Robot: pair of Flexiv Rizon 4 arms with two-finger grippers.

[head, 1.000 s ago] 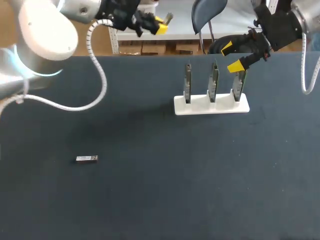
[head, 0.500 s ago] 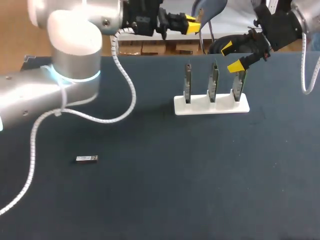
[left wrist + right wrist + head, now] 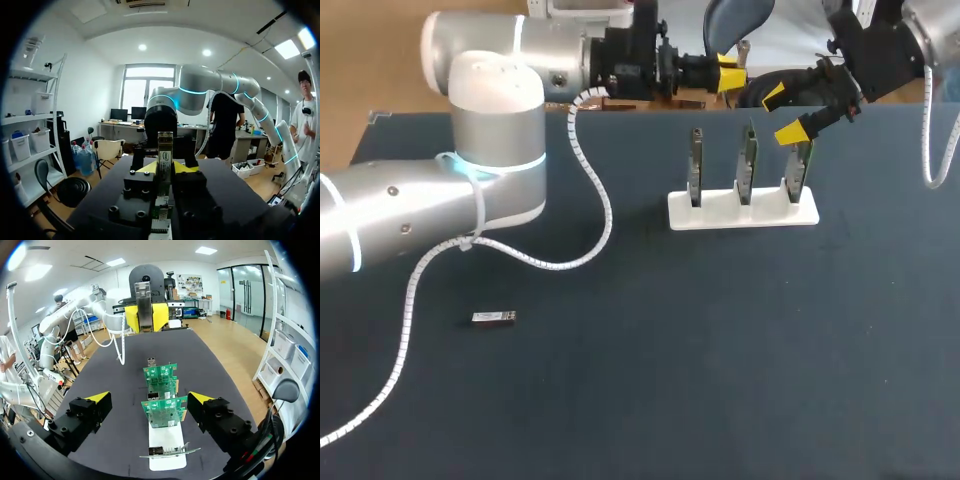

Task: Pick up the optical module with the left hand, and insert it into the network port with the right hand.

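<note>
My left gripper hovers over the table's far edge, near the board stand, shut on a slim metal optical module that sticks out between its yellow tips. The right wrist view shows that same gripper with the module facing my right one. A white stand carries three upright green boards with network ports. My right gripper hangs open above the rightmost board; seen from its own wrist, the right gripper straddles the nearest board.
A second small module-like metal piece lies flat on the dark table at the left front. My left arm's white cable loops low over the table between that piece and the stand.
My left arm has swung rightward along the far edge with the module, from the back left to near the stand. The right arm has not moved.
</note>
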